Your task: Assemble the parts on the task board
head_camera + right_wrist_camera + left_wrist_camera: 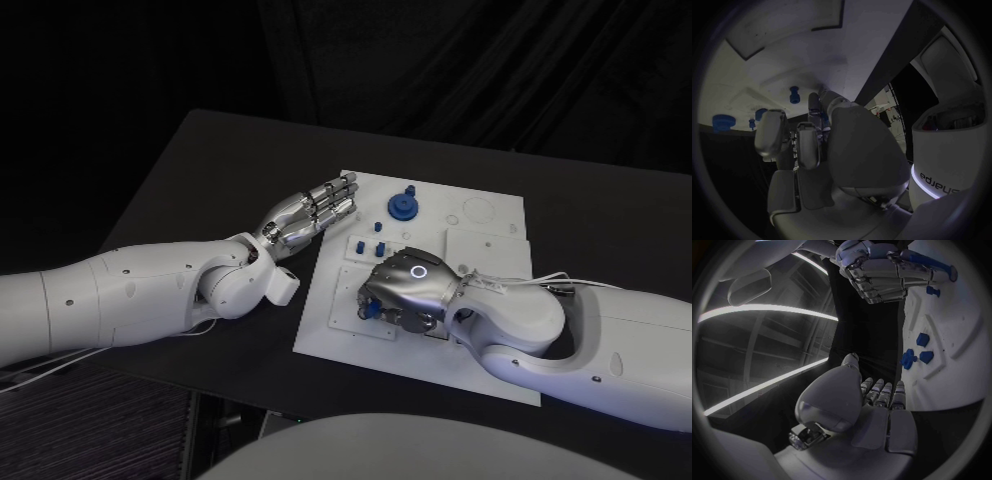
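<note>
The board [476,345] lies in the middle of the black worktop [188,175], square with the worktop's edges. The left hand [307,214] hovers at the board's left edge near its far corner, fingers straight, close together and holding nothing; its fingertips [343,184] reach the board's far left corner. In the left wrist view that hand [879,405] lies flat, pointing along the board's [961,330] edge.

The right hand [407,288] hovers knuckles-up over the near half of the board, fingers curled down toward its left edge. Blue shows under the fingers there, where the hand is pinching a part. The right wrist view shows its fingers [807,142] bent down over the board [786,60].

On the far part of the board stands a round blue part [404,206] with a peg on top. Between it and the right hand are small blue parts [369,245], close together on the board.
</note>
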### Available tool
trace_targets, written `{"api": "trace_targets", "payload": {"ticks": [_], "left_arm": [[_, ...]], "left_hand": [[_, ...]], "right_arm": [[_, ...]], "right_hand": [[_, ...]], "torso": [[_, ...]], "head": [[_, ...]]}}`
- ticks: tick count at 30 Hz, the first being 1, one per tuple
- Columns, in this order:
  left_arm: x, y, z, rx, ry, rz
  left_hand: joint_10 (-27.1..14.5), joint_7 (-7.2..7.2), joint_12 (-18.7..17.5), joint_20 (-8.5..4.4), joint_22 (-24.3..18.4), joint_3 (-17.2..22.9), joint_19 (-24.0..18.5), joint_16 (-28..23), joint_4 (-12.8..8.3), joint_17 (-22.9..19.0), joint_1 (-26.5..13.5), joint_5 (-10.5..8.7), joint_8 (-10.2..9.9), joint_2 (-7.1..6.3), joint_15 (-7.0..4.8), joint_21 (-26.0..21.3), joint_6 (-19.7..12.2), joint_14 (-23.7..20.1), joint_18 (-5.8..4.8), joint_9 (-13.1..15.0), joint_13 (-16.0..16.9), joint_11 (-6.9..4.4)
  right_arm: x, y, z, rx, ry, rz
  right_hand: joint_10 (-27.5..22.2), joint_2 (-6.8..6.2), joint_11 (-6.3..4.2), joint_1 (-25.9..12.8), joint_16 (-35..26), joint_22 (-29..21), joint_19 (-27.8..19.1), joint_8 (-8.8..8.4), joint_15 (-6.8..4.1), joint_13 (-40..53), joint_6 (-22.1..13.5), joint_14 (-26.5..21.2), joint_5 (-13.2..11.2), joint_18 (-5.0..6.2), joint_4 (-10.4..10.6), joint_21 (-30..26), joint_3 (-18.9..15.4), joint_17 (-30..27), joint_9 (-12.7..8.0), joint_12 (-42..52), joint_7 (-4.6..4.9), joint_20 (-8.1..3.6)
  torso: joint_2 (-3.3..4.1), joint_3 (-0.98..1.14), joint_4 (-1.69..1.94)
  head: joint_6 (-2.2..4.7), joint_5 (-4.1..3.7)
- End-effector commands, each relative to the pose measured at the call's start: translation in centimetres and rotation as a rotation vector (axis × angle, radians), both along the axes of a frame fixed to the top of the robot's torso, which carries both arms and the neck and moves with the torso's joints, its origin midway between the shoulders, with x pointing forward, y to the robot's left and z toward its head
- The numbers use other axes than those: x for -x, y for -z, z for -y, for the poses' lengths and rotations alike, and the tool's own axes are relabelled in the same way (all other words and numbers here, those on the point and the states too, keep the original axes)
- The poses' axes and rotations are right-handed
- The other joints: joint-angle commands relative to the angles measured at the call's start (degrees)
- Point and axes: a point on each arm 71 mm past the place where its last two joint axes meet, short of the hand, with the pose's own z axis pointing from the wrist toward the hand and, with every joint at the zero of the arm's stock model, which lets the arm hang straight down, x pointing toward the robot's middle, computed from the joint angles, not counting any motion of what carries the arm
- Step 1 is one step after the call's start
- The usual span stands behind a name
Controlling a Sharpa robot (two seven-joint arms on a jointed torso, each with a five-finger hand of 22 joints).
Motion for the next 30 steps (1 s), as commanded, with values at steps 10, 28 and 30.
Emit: {"api": "trace_targets", "payload": {"ticks": [10, 28, 30], "left_arm": [[0.1, 0.0, 0.3, 0.011, 0.018, -0.004], [0.1, 0.3, 0.3, 0.009, 0.021, -0.013], [0.1, 0.3, 0.3, 0.009, 0.023, -0.015]], "left_hand": [[0.0, 0.53, -0.4, 0.55, 0.1, 0.4, 0.1, -0.2, -0.2, -0.1, 0.7, -0.02, 0.2, 0.01, 0.49, 0.2, 0.1, 0.0, -0.6, 0.0, 0.0, 0.59], [0.0, 0.75, -0.4, 0.72, 0.1, 0.5, 0.1, -0.2, -0.2, -0.1, 0.9, -0.01, 0.2, 0.0, 0.62, 0.3, 0.2, 0.0, -0.57, 0.0, 0.0, 0.7], [0.0, 0.82, -0.4, 0.77, 0.2, 0.5, 0.2, -0.2, -0.2, -0.1, 0.9, -0.04, 0.3, 0.0, 0.65, 0.3, 0.3, 0.0, -0.55, 0.1, 0.0, 0.73]], "right_arm": [[-0.3, 0.3, -0.2, 0.017, 0.033, 0.007], [0.0, 0.2, -0.8, 0.022, 0.012, 0.002], [0.0, 0.3, -0.9, 0.024, 0.01, 0.001]], "right_hand": [[-0.4, -0.06, 0.41, -0.7, -0.1, 9.2, -0.2, -0.6, -0.08, 0.1, -1.1, 2.9, 0.4, -0.51, 0.3, -0.4, 0.1, 5.6, 0.0, -0.6, 0.17, -0.34], [-0.5, -0.1, 0.46, -0.8, -0.1, 9.2, -0.2, -0.67, -0.03, 0.1, -1.3, 2.9, 0.4, -0.51, 0.3, -0.4, 0.1, 5.5, 0.0, -0.6, 0.22, -0.31], [-0.5, -0.1, 0.47, -0.8, -0.1, 9.2, -0.2, -0.69, -0.02, 0.1, -1.3, 2.9, 0.4, -0.51, 0.4, -0.4, 0.1, 5.5, 0.1, -0.6, 0.23, -0.3]], "torso": [[-0.04, -0.06, 0.02], [0.0, -0.08, 0.07], [-0.02, -0.1, 0.05]], "head": [[0.01, 0.05], [0.01, -0.06], [0.01, -0.1]]}}
